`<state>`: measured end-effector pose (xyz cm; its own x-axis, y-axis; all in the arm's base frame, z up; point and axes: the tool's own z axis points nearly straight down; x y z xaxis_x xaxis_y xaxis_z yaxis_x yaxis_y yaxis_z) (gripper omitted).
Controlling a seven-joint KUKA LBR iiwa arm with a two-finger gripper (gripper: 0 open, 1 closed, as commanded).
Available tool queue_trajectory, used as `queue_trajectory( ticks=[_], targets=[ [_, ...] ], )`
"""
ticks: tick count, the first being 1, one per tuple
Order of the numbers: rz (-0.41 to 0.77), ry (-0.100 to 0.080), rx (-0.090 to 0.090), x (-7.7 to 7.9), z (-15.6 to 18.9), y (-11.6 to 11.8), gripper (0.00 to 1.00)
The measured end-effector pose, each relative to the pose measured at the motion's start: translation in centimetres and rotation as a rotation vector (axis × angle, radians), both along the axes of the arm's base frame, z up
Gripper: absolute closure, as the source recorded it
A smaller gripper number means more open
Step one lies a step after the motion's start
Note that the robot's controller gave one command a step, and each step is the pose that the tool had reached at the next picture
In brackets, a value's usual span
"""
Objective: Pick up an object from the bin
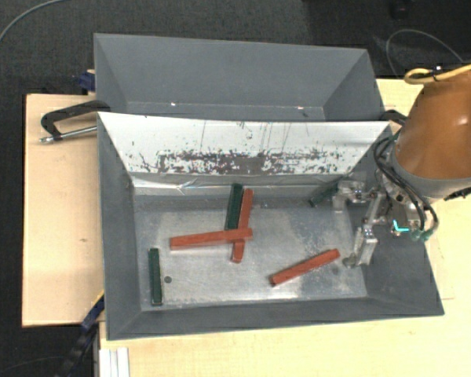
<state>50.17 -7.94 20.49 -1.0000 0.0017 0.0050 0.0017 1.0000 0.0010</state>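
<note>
Hanging beside a red bar (304, 267) over the scuffed bin floor (298, 230), the claw (359, 256) hides its spread.

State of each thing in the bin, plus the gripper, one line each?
dark green flat stick by the left wall: lying flat, alone.
short red flat stick: lying flat, mid-bin.
long red flat stick: flat, crossing the short red flat stick.
second dark green flat stick: flat, alongside the short red one, touching.
slanted red flat stick: flat, alone, right end beside the gripper.
gripper: low at the bin's right, holding nothing visible.
</note>
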Motion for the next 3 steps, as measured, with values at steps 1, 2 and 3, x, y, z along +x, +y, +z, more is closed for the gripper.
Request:
queue_trajectory(
  ticks=[1, 2, 3],
  targets=[
    [0.169, 0.001, 0.002, 0.3, -13.8, 2.7, 0.0],
    [0.168, -0.005, 0.0, 0.5, -13.4, 2.6, 1.0],
    [0.239, -0.011, -0.001, 1.3, 0.8, 1.5, 1.0]
  ],
)
